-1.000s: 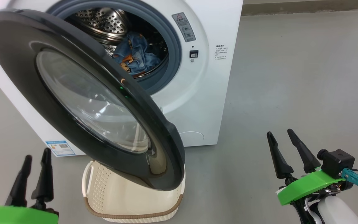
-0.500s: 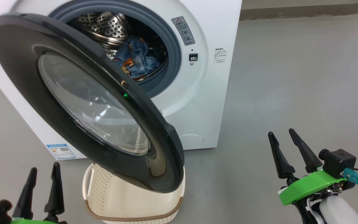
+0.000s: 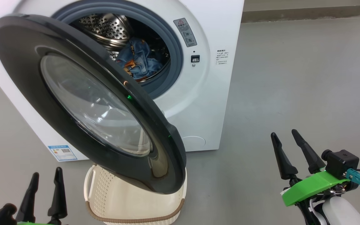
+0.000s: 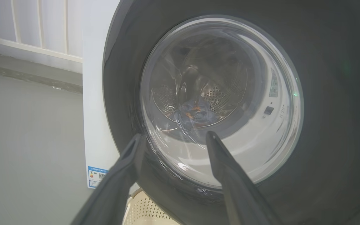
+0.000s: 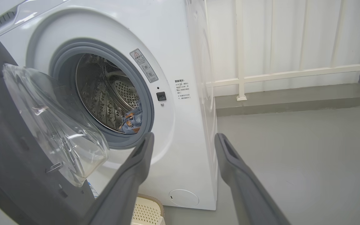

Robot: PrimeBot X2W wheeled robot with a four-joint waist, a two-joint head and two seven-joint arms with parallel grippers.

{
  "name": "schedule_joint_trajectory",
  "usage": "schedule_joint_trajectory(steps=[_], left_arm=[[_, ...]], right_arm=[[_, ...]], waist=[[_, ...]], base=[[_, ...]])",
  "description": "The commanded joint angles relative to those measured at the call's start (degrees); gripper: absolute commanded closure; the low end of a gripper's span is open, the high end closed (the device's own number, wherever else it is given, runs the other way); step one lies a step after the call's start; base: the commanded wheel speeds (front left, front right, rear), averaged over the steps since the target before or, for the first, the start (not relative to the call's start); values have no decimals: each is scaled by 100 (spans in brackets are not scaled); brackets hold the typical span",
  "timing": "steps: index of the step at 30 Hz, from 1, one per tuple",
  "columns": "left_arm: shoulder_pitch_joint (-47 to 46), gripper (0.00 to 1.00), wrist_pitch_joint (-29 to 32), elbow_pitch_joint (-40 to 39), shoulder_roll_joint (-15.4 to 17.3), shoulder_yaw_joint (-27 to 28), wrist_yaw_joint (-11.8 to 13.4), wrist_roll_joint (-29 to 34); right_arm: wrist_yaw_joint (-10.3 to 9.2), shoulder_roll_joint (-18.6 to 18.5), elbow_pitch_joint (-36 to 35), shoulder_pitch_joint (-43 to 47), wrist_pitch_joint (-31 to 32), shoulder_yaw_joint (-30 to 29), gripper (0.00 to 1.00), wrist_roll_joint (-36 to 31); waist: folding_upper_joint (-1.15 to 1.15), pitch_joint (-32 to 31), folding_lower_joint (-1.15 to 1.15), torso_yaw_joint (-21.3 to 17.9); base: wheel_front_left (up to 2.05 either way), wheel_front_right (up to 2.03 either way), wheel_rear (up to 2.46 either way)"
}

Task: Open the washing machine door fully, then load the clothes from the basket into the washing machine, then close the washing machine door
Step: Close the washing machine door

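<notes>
Washing machine (image 3: pixel 211 93), white, fills 12 o'clock of the head view. Door (image 3: pixel 17 62) is partly open, swung out from 10 to 6 o'clock, overhanging the basket (image 3: pixel 120 200) on the floor at 6. Clothes (image 3: pixel 139 61) are in the drum, 12 o'clock. Left claw (image 3: pixel 47 171) at 7, right claw (image 3: pixel 283 132) at 4, both spread wide, holding nothing.

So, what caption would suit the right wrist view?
Open right tool faces the washing machine, door open, blue clothes inside the drum.
</notes>
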Motion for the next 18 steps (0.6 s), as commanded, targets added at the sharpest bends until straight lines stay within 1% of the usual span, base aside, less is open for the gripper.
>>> schedule_joint_trajectory(steps=[1, 18], left_arm=[[-163, 0, -59, -107, 137, 177, 29, 68], [-169, 0, -131, -67, 137, 107, 98, 106]], right_arm=[[26, -77, -124, -116, -46, 91, 0, -59], [26, -99, -115, -97, -46, 149, 0, -46]], waist=[[0, -1, 0, 2], [0, -21, 0, 31]], base=[[0, 0, 0], [0, 0, 0]])
